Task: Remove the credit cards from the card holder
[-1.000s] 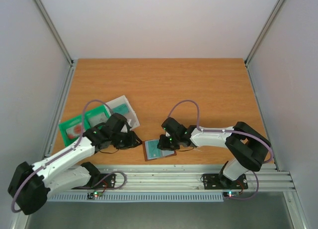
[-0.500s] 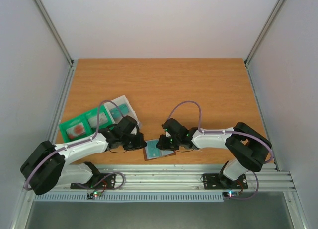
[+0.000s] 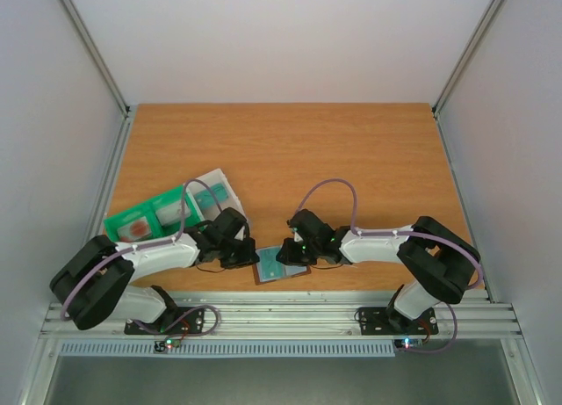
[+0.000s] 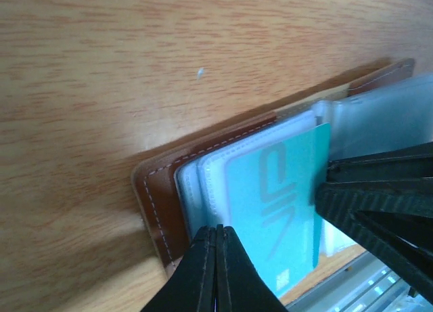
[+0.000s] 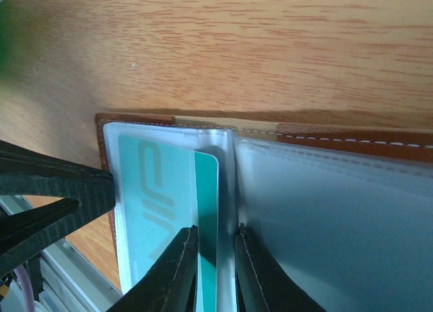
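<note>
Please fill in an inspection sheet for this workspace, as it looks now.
Surface: wooden table, light brown.
Job's things: card holder lies open near the front edge; teal card sits in its clear sleeve.
Clutter: green tray and translucent box at the left; a red-blotched card in the tray.
Hands: left hand shut at the holder's edge; right hand at the fold, jaws slightly apart.
Cables: purple cables loop above both arms, off the holder.
Surroundings: white walls, metal frame; nothing else seen.

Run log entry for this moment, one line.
left gripper: shut at card holder edge; right gripper: slightly open on its middle; teal card: not out yet
</note>
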`<control>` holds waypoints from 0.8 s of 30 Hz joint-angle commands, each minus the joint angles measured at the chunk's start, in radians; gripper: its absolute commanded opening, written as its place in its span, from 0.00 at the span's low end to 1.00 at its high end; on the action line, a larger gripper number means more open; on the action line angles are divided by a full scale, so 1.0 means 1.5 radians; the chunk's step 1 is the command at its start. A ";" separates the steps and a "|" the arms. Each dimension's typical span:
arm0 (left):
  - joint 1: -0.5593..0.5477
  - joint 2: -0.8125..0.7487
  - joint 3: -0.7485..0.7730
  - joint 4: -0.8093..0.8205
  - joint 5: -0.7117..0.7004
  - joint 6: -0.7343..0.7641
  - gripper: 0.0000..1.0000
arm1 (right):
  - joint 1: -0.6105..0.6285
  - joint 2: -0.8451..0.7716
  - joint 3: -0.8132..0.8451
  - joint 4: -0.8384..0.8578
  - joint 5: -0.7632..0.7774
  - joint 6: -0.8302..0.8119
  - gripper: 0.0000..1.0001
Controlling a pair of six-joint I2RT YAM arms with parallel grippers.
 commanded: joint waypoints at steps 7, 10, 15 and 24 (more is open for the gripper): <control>-0.005 0.036 -0.011 0.043 -0.013 0.012 0.00 | -0.004 0.012 -0.019 0.023 -0.010 -0.005 0.18; -0.005 0.037 -0.010 0.036 -0.017 0.015 0.00 | -0.005 0.009 -0.019 0.024 -0.012 -0.005 0.17; -0.004 0.025 -0.007 0.011 -0.028 0.025 0.00 | -0.008 -0.010 -0.030 0.029 -0.009 -0.005 0.09; -0.005 0.013 -0.004 -0.013 -0.042 0.035 0.00 | -0.013 -0.049 -0.050 0.051 -0.023 -0.010 0.01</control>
